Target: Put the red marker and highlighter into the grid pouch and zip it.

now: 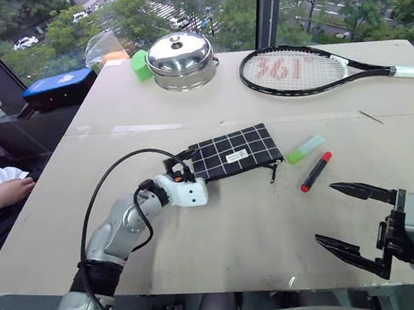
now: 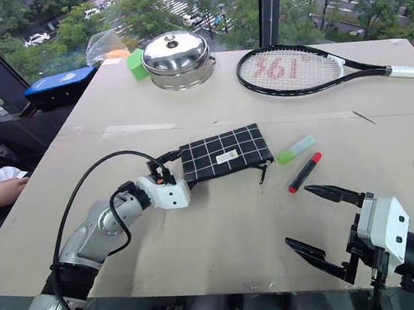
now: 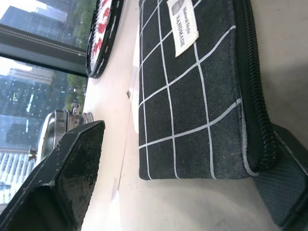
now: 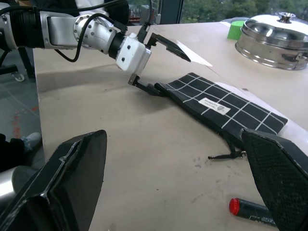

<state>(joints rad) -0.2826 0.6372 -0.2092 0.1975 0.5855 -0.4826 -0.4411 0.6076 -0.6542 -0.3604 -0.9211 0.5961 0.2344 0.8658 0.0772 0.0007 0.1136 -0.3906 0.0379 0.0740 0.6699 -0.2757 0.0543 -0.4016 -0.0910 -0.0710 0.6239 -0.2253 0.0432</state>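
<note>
The grid pouch lies flat mid-table, black with white lines and a small white label, its zipper along the near edge. My left gripper is open at the pouch's left end. One finger is raised beside the fabric and the other lies low on the table at the zipper corner. Right of the pouch lie the light-green highlighter and the red marker, side by side and slanted. My right gripper hovers open and empty near the table's front right edge, a little short of the marker.
At the back stand a lidded steel pot and a green block, with a tennis racket to their right. A blue case rests off the table's back left corner. A person's hand rests beyond the left edge.
</note>
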